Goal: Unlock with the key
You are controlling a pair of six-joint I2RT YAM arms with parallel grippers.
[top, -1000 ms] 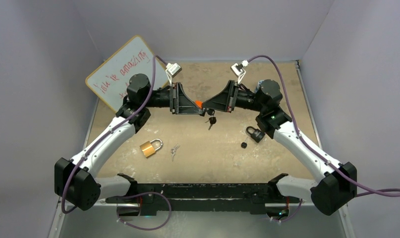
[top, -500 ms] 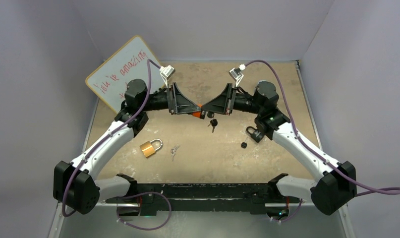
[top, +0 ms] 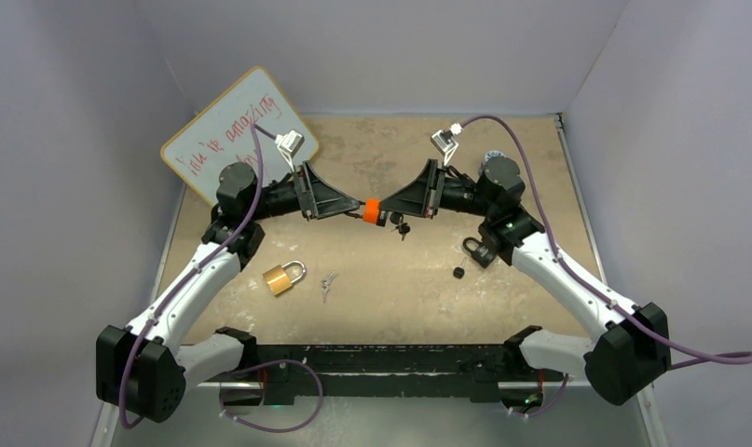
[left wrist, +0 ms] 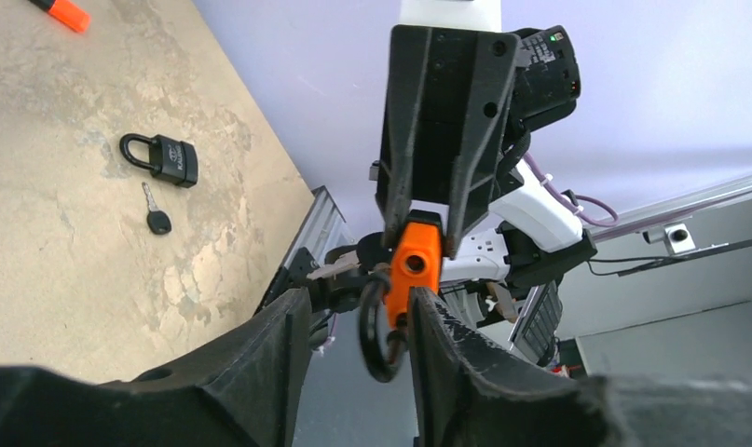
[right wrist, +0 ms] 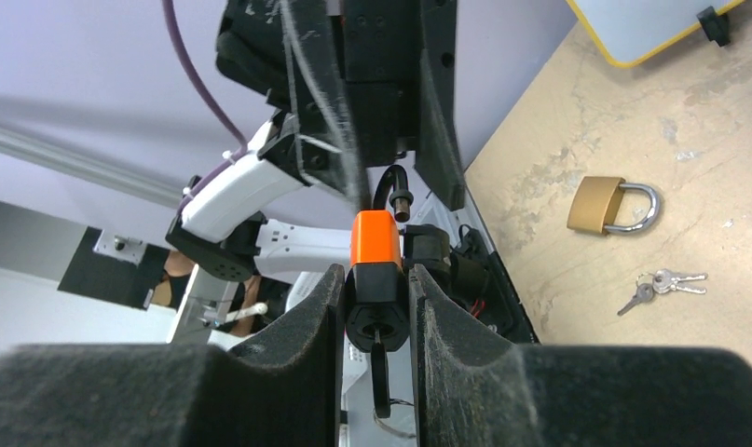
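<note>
A whiteboard (top: 227, 130) with red writing sat at my far left. A brass padlock (top: 280, 278) lay near small silver keys (top: 328, 282); a black padlock (top: 481, 250) sat well apart.

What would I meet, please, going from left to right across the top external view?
whiteboard → brass padlock → silver keys → orange padlock → black padlock

The right gripper (right wrist: 375, 279) hides the lower sides of the orange padlock (right wrist: 374, 238), the whiteboard (right wrist: 651, 23) runs off the right wrist view's top edge, and the left arm (top: 260, 197) covers part of its writing.
</note>
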